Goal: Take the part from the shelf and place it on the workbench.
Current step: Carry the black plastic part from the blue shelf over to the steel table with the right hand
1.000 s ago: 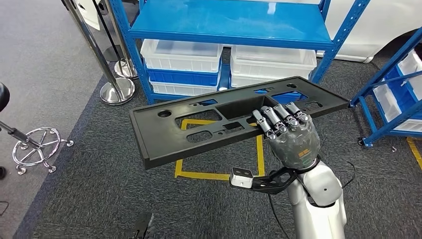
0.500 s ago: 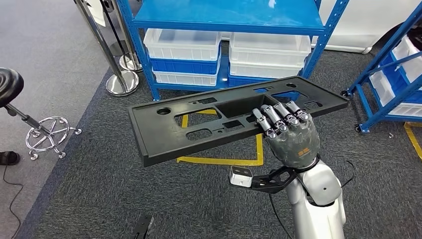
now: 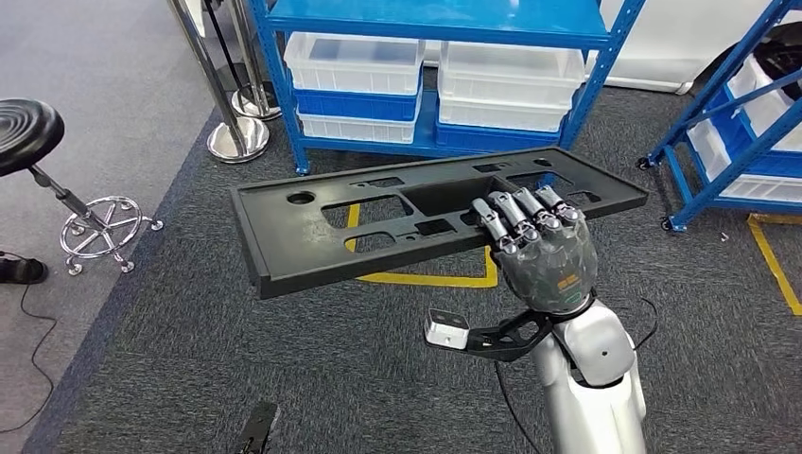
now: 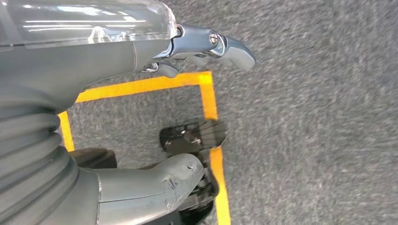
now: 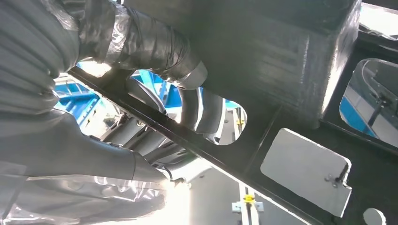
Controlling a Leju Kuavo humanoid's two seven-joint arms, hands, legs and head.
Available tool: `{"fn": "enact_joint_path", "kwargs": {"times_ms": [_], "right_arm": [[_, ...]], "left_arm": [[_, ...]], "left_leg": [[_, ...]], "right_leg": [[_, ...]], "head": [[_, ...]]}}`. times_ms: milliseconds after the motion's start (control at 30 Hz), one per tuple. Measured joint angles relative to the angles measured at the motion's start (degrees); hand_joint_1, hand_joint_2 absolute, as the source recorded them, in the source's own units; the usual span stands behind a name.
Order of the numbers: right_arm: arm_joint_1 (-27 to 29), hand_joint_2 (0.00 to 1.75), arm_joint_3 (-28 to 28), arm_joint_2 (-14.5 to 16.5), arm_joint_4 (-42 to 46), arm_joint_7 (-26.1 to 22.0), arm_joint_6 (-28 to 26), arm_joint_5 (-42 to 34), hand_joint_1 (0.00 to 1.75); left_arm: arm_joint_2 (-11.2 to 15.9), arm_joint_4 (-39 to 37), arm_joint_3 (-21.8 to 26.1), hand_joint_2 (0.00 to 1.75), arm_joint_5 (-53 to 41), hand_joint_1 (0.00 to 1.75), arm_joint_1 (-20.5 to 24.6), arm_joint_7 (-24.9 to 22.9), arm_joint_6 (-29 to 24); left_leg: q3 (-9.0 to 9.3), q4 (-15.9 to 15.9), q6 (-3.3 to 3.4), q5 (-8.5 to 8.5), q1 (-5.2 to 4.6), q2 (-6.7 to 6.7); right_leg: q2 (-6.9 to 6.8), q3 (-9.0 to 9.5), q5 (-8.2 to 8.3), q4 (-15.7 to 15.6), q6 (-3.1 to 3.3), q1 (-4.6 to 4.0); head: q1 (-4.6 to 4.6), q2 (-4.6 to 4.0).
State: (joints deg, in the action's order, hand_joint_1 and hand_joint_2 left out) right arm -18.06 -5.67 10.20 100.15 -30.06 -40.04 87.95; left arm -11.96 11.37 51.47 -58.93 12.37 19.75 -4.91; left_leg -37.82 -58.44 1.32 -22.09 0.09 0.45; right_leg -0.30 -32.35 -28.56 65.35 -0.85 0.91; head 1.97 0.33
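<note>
Your right hand [image 3: 539, 253] is gripping the black panel [image 3: 322, 241] near the middle of its near edge at frame centre; its long left side is overhanging and could sag or twist free. Your left hand [image 4: 141, 56] is hanging released.

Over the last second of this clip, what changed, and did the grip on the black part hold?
The whole head view shifted: the blue shelf, the stool and the yellow floor marking slid across the picture, so the camera moved with the robot, not the things. The right hand kept gripping the black part by the same cutout, flat and clear of the floor. Nothing was taken up or let go.
</note>
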Motion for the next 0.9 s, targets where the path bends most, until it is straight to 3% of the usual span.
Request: {"fn": "enact_joint_path", "kwargs": {"times_ms": [33,67,133,167,200,233,300,333,367,433,467,533,567,633,667,700,800,833,867,900], "right_arm": [[-0.2,1.75,-0.3,0.0,0.0,0.3,0.0,0.0,1.75],[-0.4,1.75,-0.6,0.0,-0.1,0.5,0.0,0.0,1.75],[-0.5,1.75,-1.0,-0.1,-0.3,0.7,0.0,0.0,1.75],[-0.6,1.75,-1.2,-0.2,-0.4,0.7,0.0,0.0,1.75],[-0.6,1.75,-1.3,-0.2,-0.6,0.8,0.0,0.0,1.75],[-0.6,1.75,-1.5,-0.2,-0.6,0.8,0.0,0.0,1.75],[-0.6,1.75,-1.8,-0.2,-0.7,0.8,0.0,0.0,1.75],[-0.6,1.75,-1.9,-0.2,-0.8,0.9,0.0,0.0,1.75],[-0.6,1.75,-2.0,-0.3,-0.9,0.9,0.0,0.0,1.75],[-0.6,1.75,-2.3,-0.3,-1.0,1.2,0.0,0.0,1.75],[-0.6,1.75,-2.4,-0.3,-1.0,1.3,0.0,0.0,1.75],[-0.7,1.75,-2.7,-0.3,-1.0,1.6,0.0,0.0,1.75],[-0.7,1.75,-2.8,-0.3,-1.0,1.7,0.0,0.0,1.75],[-0.8,1.75,-3.1,-0.4,-1.0,1.8,0.0,0.0,1.75],[-0.8,1.75,-3.2,-0.4,-1.1,1.8,0.0,0.0,1.75],[-0.9,1.75,-3.2,-0.4,-1.1,1.8,0.0,0.0,1.75],[-0.9,1.75,-3.4,-0.6,-1.1,0.8,0.0,0.0,1.75],[-0.9,1.75,-3.3,-0.6,-1.2,-0.1,0.0,0.0,1.75],[-0.8,1.75,-3.3,-0.6,-1.2,-1.0,0.0,0.0,1.75],[-0.8,1.75,-3.3,-0.5,-1.2,-1.7,0.0,0.0,1.75]], "left_arm": [[0.1,0.0,0.0,1.75,0.0,0.00,0.0,0.0,0.0],[0.1,0.0,0.0,1.75,0.0,0.00,0.0,0.0,0.0],[0.3,0.0,0.0,1.75,0.0,0.00,-0.2,0.0,0.0],[0.4,0.0,0.0,1.75,0.0,0.00,-0.3,-0.1,0.0],[0.5,0.0,0.0,1.75,0.0,0.00,-0.4,-0.1,0.0],[0.6,0.0,0.0,1.75,0.0,0.00,-0.5,-0.1,0.0],[0.7,0.0,0.0,1.75,0.0,0.00,-0.6,-0.2,0.0],[0.7,0.0,0.0,1.75,0.0,0.00,-0.5,-0.2,0.0],[0.8,0.0,0.0,1.75,0.0,0.00,-0.5,-0.2,0.0],[0.8,0.0,0.0,1.75,-0.2,0.00,-0.5,-0.3,0.0],[0.9,0.0,0.0,1.75,-0.2,0.00,-0.4,-0.3,0.0],[1.0,0.1,0.0,1.75,-0.4,0.00,-0.1,-0.3,0.0],[1.1,0.1,0.0,1.75,-0.4,0.00,0.0,-0.3,0.0],[1.1,0.1,-0.1,1.75,-0.4,0.00,0.1,-0.3,-0.1],[1.2,0.1,-0.1,1.75,-0.3,0.00,0.0,-0.3,-0.1],[1.2,0.1,-0.1,1.75,-0.2,0.00,0.0,-0.4,-0.2],[1.2,0.2,-0.1,1.75,1.0,0.00,0.0,-0.4,0.0],[1.2,0.3,-0.3,1.75,1.6,0.00,-0.1,-0.5,0.1],[1.2,0.4,-0.6,1.75,2.3,0.00,-0.2,-0.6,0.2],[1.2,0.5,-0.9,1.75,2.8,0.00,-0.3,-0.7,0.2]], "left_leg": [[-0.46,-0.2,-0.33,0.53,-0.06,0.00],[-0.75,-0.2,-0.67,1.12,-0.10,0.01],[-1.27,0.1,-1.38,2.09,0.05,-0.03],[-1.75,-0.4,-1.73,1.22,0.14,-0.12],[-2.40,-1.8,-2.08,-0.91,0.26,-0.20],[-3.12,-4.3,-2.39,-4.08,0.41,-0.26],[-4.19,-11.4,-2.94,-9.80,0.54,-0.25],[-4.24,-14.5,-3.13,-10.56,0.58,-0.25],[-3.69,-16.5,-3.25,-9.79,0.62,-0.24],[-0.11,-15.0,-3.21,-6.43,0.67,-0.26],[3.22,-11.5,-3.00,-5.96,0.65,-0.29],[9.89,-2.4,-2.27,-8.02,0.42,-0.38],[11.81,0.7,-1.84,-9.14,0.24,-0.44],[11.97,2.5,-0.92,-8.99,0.16,-0.41],[11.46,2.6,-0.46,-8.18,0.23,-0.30],[10.85,2.7,0.10,-7.35,0.34,-0.14],[8.27,2.6,1.13,-4.97,0.38,0.15],[7.22,2.5,1.11,-4.27,0.37,0.17],[6.04,2.1,1.03,-3.61,0.37,0.19],[4.87,1.8,0.90,-3.07,0.39,0.21]], "right_leg": [[0.05,2.42,-1.58,-3.6,0.22,-0.16],[0.11,3.71,-2.76,-6.0,0.42,-0.37],[0.06,3.14,-2.14,-7.1,0.99,-0.34],[-0.01,2.45,-1.34,-7.2,1.45,-0.26],[-0.11,1.63,-0.47,-7.3,1.90,-0.12],[-0.21,0.75,0.35,-7.3,2.25,-0.08],[-0.28,-1.11,1.87,-7.2,2.56,-0.17],[-0.32,-2.13,2.62,-7.1,2.55,-0.20],[-0.35,-3.21,3.36,-7.0,2.48,-0.20],[-0.36,-5.38,4.77,-6.5,2.22,-0.19],[-0.35,-6.22,5.38,-6.3,2.01,-0.22],[-0.39,-7.20,6.55,-6.0,1.48,-0.35],[-0.46,-7.41,7.20,-6.0,1.18,-0.35],[-0.53,-7.69,8.39,-6.5,0.51,-0.28],[-0.45,-8.02,7.85,-6.4,0.19,-0.19],[-0.32,-8.54,6.08,-5.4,-0.07,-0.14],[-0.04,-10.73,-2.57,3.4,-0.51,-0.01],[0.00,-11.11,-3.66,6.8,-0.63,-0.01],[0.02,-10.89,-3.17,9.0,-0.73,0.02],[0.03,-9.90,-1.67,9.6,-0.78,0.06]], "head": [[-0.01,0.00],[-0.02,0.00],[-0.02,0.00],[-0.03,0.00],[-0.05,0.00],[-0.07,0.00],[-0.09,0.00],[-0.09,0.00],[-0.09,0.00],[-0.10,0.00],[-0.10,0.00],[-0.08,0.00],[-0.08,0.00],[-0.06,0.00],[-0.06,0.00],[-0.05,0.00],[-0.02,0.00],[-0.01,0.00],[-0.02,0.00],[-0.02,0.00]]}}
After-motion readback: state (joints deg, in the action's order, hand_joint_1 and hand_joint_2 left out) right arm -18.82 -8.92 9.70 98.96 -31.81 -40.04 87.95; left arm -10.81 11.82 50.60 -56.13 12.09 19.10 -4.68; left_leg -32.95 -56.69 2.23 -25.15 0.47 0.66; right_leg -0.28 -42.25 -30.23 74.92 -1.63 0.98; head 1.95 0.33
